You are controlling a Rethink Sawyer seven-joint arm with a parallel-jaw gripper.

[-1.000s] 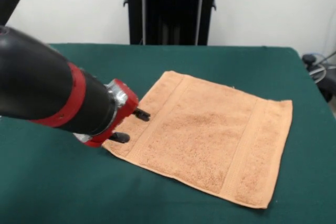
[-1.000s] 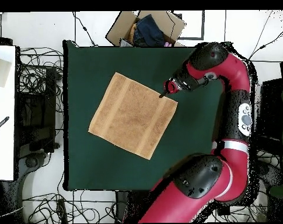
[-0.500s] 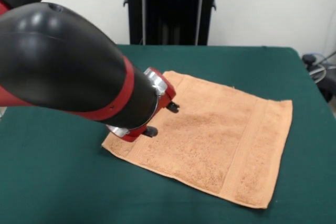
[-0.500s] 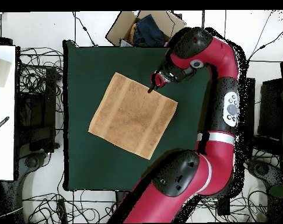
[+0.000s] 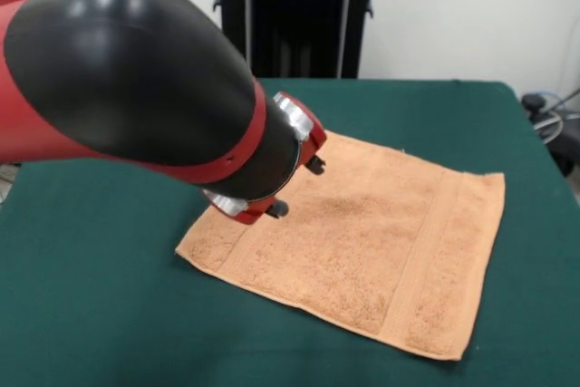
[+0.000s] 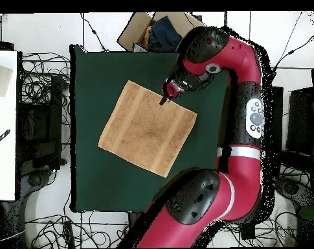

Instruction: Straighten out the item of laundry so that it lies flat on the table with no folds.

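Note:
The peach-orange item of laundry (image 5: 362, 233) lies spread out on the green table (image 5: 109, 314), turned at an angle to the table's edges; no fold shows in either view. From overhead the item of laundry (image 6: 148, 128) is a tilted square on the table (image 6: 94, 78). My gripper (image 5: 296, 188) hangs over the towel's left part, well above the terry. It is open, with nothing between its black fingertips (image 5: 315, 166). In the overhead view the gripper (image 6: 164, 99) sits over the towel's upper right edge. The thick red and black arm hides the towel's far left corner in the front view.
A cardboard box (image 6: 162, 31) with dark clothing stands just beyond the table's top edge in the overhead view. Cables (image 6: 39, 84) lie on the floor left of the table, beside a white surface (image 6: 2, 123).
The arm has swung from the towel's left edge inward over the towel, to the right and slightly up in the front view. The gripper stays open, and the towel has not moved.

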